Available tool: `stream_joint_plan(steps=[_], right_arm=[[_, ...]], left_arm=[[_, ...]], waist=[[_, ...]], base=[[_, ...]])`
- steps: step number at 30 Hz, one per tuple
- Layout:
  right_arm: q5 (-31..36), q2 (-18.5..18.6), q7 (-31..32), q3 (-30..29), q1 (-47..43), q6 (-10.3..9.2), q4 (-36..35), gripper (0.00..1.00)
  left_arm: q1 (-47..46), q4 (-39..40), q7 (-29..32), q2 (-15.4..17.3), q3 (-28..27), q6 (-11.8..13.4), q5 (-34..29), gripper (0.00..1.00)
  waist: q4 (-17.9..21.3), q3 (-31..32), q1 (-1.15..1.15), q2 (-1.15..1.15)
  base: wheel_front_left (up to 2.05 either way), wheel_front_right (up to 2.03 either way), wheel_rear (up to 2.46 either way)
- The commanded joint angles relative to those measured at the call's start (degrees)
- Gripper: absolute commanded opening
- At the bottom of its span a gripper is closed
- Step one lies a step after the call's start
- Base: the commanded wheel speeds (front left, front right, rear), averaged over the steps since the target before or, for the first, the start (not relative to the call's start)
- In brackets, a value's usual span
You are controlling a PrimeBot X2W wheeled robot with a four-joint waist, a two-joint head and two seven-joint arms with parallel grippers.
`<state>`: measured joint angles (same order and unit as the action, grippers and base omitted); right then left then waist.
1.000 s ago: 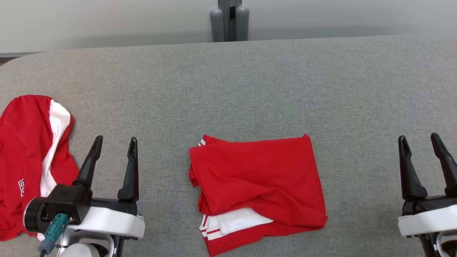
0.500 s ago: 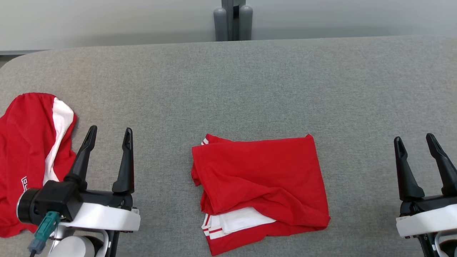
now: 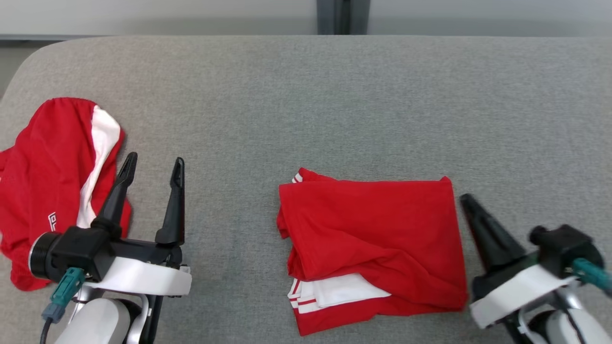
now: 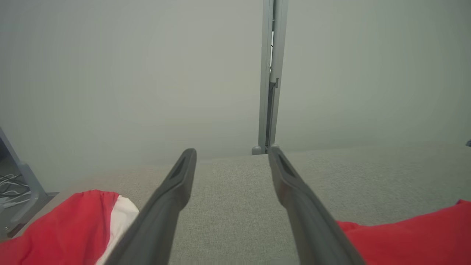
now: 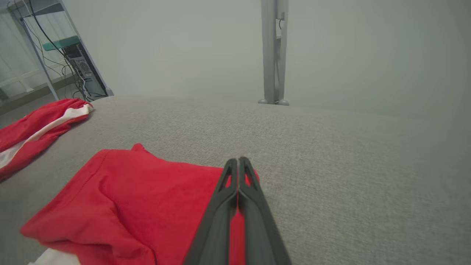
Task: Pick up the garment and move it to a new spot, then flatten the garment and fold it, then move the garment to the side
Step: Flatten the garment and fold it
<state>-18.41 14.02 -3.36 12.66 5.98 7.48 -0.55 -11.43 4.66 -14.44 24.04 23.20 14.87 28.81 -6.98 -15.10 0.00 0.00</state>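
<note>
- Right gripper [image 3: 467, 203]: fingers are pressing tightly together with nothing between them. It is angling toward the far left, its tip sitting just beside the right edge of the folded garment [image 3: 377, 229], close to the far right corner. Whether it is touching the cloth, I cannot tell.
- Left gripper [image 3: 154, 162]: fingers are standing wide apart and gripping nothing, pointing toward the far side.
- Folded garment is lying mid-table, red side up, with white striped layers peeking out along its near left edge.
- A second garment [image 3: 52, 162], red and white, is lying crumpled at the left end of the table [image 3: 306, 105], just left of the left gripper.
- A grey post [image 3: 342, 16] is standing behind the far edge.
</note>
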Motion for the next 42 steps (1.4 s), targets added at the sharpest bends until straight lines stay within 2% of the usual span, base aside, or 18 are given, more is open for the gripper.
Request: stream_joint_plan(steps=[1, 2, 6, 14, 19, 27, 31, 37, 42], right_arm=[[-0.9, 0.7, -0.2, 3.0, 1.7, 0.03, 1.0, 0.00], [-0.9, 0.7, -0.2, 3.0, 1.7, 0.03, 1.0, 0.00], [-2.8, 2.0, -0.4, 11.1, 5.6, 0.03, 4.7, 0.00], [-7.9, 4.7, 1.3, 23.3, 10.6, 0.03, 13.2, 0.00], [-10.8, 5.1, 1.3, 30.0, 12.6, 0.03, 13.3, 0.00], [-11.5, 4.9, 0.1, 35.6, 15.6, 0.03, 11.8, 0.00], [-12.4, 4.7, -2.4, 32.4, 15.7, 0.02, 10.0, 0.00], [-11.3, 3.1, -5.6, 17.8, 12.0, 0.03, 6.1, 0.00], [-8.4, 1.3, -5.4, 6.0, 9.0, 0.03, 2.6, 0.00]], left_arm=[[-1.3, -0.3, -0.3, -0.5, 0.1, -0.2, -0.4, 1.00], [-1.3, -0.3, -0.3, -0.5, 0.1, -0.2, -0.4, 1.00], [-2.2, -1.0, -0.4, -1.8, 0.6, -0.8, -0.7, 1.00], [-3.4, -2.7, -0.6, -4.0, 0.8, -2.2, -1.1, 1.00], [-3.4, -3.4, -0.6, -4.4, 0.2, -2.7, -1.1, 1.00], [-3.6, -4.1, -0.6, -5.3, -0.9, -3.3, -1.8, 1.00], [-3.0, -4.4, -0.6, -5.4, -1.4, -3.6, -2.0, 1.00], [-2.3, -4.3, -0.6, -5.0, -2.4, -3.4, -2.3, 1.00], [-2.2, -3.7, -0.6, -4.5, -3.4, -3.1, -2.7, 1.00]], waist=[[-1.2, -0.9, 0.00, 0.00], [-1.2, -0.9, 0.00, 0.00], [-2.9, -1.8, 0.00, 0.00], [-5.4, -2.6, 0.00, 0.00], [-5.4, -3.0, 0.00, 0.00], [-4.5, -3.3, 0.00, 0.00], [-3.6, -2.7, 0.00, 0.00], [-1.7, -1.7, 0.00, 0.00], [0.0, -0.8, 0.00, 0.00]], base=[[0.00, 0.00, 0.00], [0.00, 0.00, 0.00], [0.00, 0.00, 0.00], [0.00, 0.00, 0.00], [0.00, 0.00, 0.00], [0.00, 0.00, 0.00], [0.00, 0.00, 0.00], [0.00, 0.00, 0.00], [0.00, 0.00, 0.00]])
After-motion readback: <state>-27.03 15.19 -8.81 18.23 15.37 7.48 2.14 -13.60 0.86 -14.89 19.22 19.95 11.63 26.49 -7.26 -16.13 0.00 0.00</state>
